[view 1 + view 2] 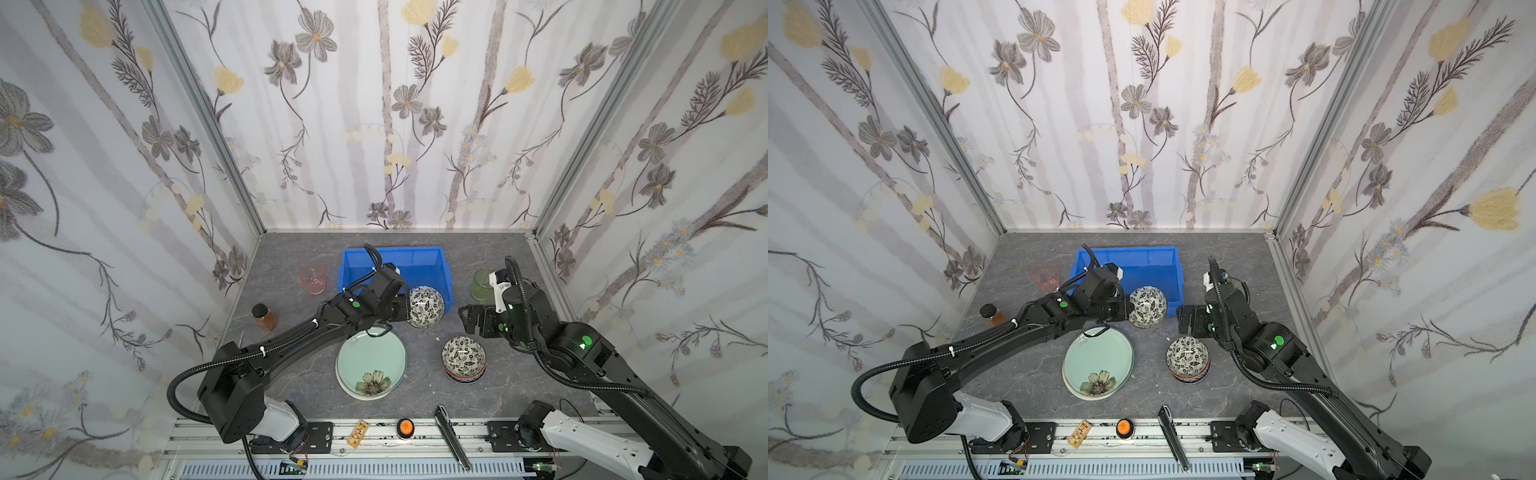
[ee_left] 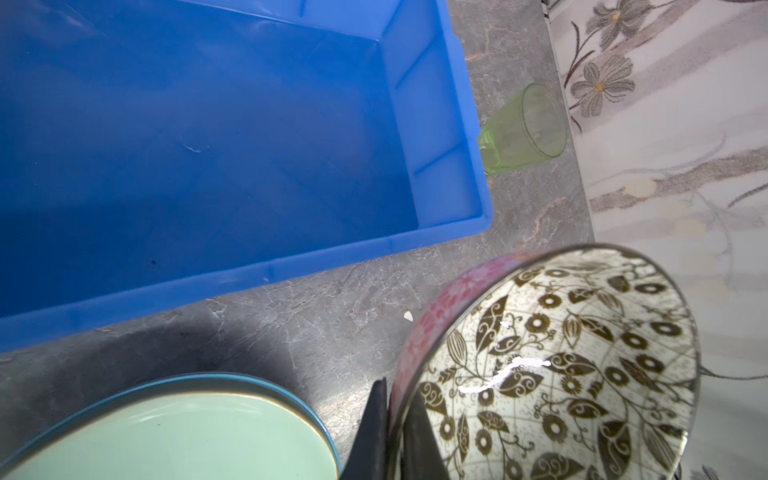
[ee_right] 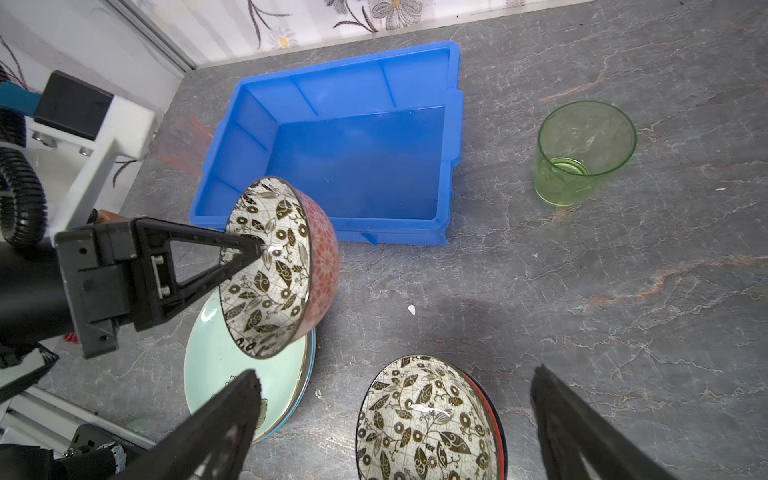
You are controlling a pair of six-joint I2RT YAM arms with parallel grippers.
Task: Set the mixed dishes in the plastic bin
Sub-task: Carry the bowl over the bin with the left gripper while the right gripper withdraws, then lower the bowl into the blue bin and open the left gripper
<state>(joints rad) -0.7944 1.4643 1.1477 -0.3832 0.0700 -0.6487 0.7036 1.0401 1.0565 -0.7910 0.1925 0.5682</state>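
Observation:
My left gripper (image 1: 405, 309) (image 2: 392, 386) is shut on the rim of a small bowl (image 1: 426, 306) (image 1: 1147, 306) (image 3: 270, 266), black-and-white inside and pink outside. The bowl hangs tilted just off the near right corner of the blue plastic bin (image 1: 390, 250) (image 3: 353, 62), which looks empty. My right gripper (image 1: 468, 319) (image 3: 395, 376) is open and holds nothing above a stack of patterned bowls (image 1: 463, 355) (image 3: 424, 419). Pale green plates (image 1: 370, 361) (image 2: 166, 436) lie stacked under the left arm. A pink tumbler (image 1: 312, 279) stands left of the bin and a green tumbler (image 1: 482, 284) (image 3: 582, 153) right of it.
An amber jar with a black lid (image 1: 264, 316) stands at the left of the grey table. A grey tool (image 1: 451, 436) and an orange knob (image 1: 405, 426) lie on the front rail. Flowered walls close in three sides.

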